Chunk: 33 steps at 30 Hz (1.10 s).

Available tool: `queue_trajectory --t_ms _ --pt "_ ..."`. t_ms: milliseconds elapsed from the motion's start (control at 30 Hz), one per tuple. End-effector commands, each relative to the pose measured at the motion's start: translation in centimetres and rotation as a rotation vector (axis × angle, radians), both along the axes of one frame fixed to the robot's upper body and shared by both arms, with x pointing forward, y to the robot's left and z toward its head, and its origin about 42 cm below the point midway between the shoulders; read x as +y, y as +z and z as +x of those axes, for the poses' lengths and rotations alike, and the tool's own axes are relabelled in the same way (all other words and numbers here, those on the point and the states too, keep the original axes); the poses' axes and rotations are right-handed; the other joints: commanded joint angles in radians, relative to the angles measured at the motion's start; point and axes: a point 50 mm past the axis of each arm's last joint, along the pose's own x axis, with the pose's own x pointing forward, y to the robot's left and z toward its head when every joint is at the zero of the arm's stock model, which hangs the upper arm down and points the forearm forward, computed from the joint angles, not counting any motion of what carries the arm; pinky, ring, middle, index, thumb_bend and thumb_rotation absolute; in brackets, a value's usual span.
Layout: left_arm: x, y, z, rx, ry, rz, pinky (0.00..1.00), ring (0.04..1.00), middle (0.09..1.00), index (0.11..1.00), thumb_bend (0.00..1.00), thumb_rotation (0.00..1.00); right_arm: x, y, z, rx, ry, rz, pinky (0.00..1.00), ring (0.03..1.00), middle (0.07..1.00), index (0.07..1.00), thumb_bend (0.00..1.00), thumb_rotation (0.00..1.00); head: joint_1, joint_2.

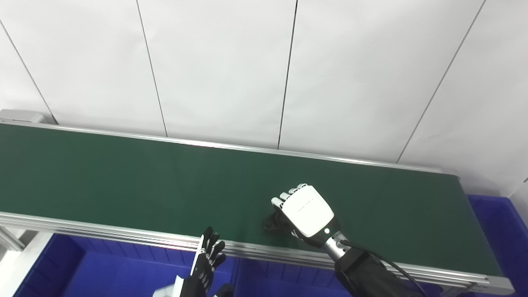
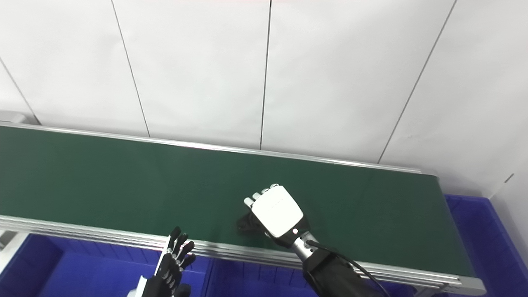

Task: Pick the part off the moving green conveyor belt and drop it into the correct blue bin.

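Waiting over the blue bins [image 1: 103, 264] below the belt's near edge, the left hand [image 1: 208, 258] is spread and empty. Farther on, the right hand [image 1: 303, 214] curls around a dark part [image 1: 270, 222] on the green conveyor belt [image 1: 123, 181]; whether it has a firm hold is unclear, and lifting and dropping remain.

White panelled wall [image 1: 222, 66], thin seams

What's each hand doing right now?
Left hand: open, holding nothing, near the belt's front rail.
Right hand: curled palm-down on the belt; its hold cannot be told.
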Motion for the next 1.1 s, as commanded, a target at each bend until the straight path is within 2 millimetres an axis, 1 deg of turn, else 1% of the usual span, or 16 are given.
queue_trajectory --t_ms 0,100,200,267,433,667,967,1033,1067 --pt "-1.8 1.4 0.3 -0.049 -0.019 -0.046 0.88 0.931 0.976 1.000 0.88 0.78 0.2 0.3 -0.4 0.009 0.052 0.051 0.19 0.243 0.424 0.489 0.53 0.00 -0.001 0.000" --pt "-1.7 1.5 0.4 -0.049 -0.020 -0.048 0.89 0.936 0.975 1.000 0.87 0.78 0.1 1.6 -0.4 -0.024 0.057 0.131 0.19 0.236 0.395 0.493 0.53 0.00 -0.004 0.003" --pt "-1.3 1.4 0.5 -0.050 -0.024 -0.048 0.90 0.941 0.978 1.000 0.86 0.78 -0.1 3.0 -0.5 -0.072 0.085 0.195 0.18 0.223 0.392 0.493 0.52 0.00 -0.014 0.004" --pt "-1.1 1.3 0.5 -0.051 -0.028 -0.054 0.92 0.953 0.987 1.000 0.85 0.78 -0.4 3.8 -0.7 -0.092 0.094 0.228 0.19 0.226 0.398 0.492 0.53 0.00 -0.020 0.004" --pt "-0.3 1.1 0.8 -0.048 -0.027 -0.030 0.93 0.953 0.988 1.000 0.83 0.80 -1.3 4.9 -1.3 -0.120 0.079 0.298 0.21 0.252 0.402 0.497 0.53 0.00 -0.033 0.004" --pt "0.9 0.8 1.1 -0.049 -0.039 0.006 0.94 0.950 0.986 1.000 0.80 0.82 -1.7 4.6 -2.1 -0.118 0.040 0.360 0.20 0.237 0.396 0.492 0.53 0.00 -0.060 0.005" --pt "2.6 0.3 1.2 -0.029 -0.044 0.043 0.93 0.946 0.985 1.000 0.80 0.83 -1.3 2.7 -3.2 -0.093 -0.048 0.450 0.20 0.235 0.398 0.491 0.53 0.00 -0.095 0.012" --pt "2.8 0.3 1.2 -0.028 -0.046 0.046 0.94 0.951 0.988 1.000 0.80 0.82 -1.1 2.4 -3.4 -0.100 -0.050 0.465 0.19 0.230 0.394 0.490 0.53 0.00 -0.109 0.016" --pt "3.0 0.2 1.3 -0.028 -0.047 0.046 0.95 0.952 0.991 1.000 0.80 0.82 -0.9 2.4 -3.6 -0.097 -0.052 0.474 0.19 0.231 0.395 0.491 0.53 0.00 -0.128 0.022"
